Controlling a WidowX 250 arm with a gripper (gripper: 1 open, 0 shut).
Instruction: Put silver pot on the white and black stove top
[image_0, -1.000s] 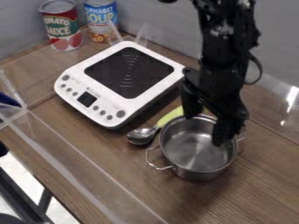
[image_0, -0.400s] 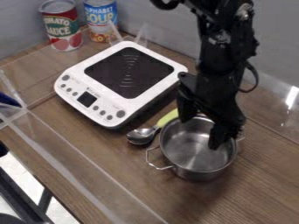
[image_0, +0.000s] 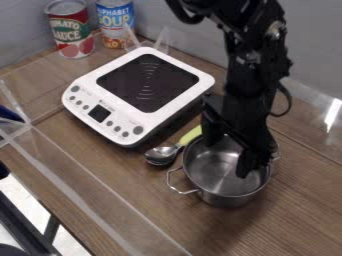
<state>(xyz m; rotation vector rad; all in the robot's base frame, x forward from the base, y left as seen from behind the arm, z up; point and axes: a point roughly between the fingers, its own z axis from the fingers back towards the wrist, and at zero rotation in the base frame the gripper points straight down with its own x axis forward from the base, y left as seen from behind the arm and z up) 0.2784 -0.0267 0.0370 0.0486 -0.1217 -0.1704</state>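
The silver pot (image_0: 221, 178) stands on the wooden table at the front right, lidless, with a loop handle toward the front left. My black gripper (image_0: 230, 150) points straight down over the pot's far half and is open. One finger (image_0: 207, 132) is near the back-left rim, the other (image_0: 254, 160) low over the pot's right side. Whether either finger touches the rim I cannot tell. Nothing is held. To the pot's left lies the white and black stove top (image_0: 139, 92), its black glass square bare.
A small metal spoon (image_0: 163, 153) lies between stove and pot, with a yellow-green handle, partly behind the gripper. Two cans (image_0: 70, 27) stand at the back left against the wall. A clear barrier edge (image_0: 27, 130) runs along the left front.
The arm's upper links have leaned further into view from the top. The gripper stays open over the pot, and the pot has not shifted.
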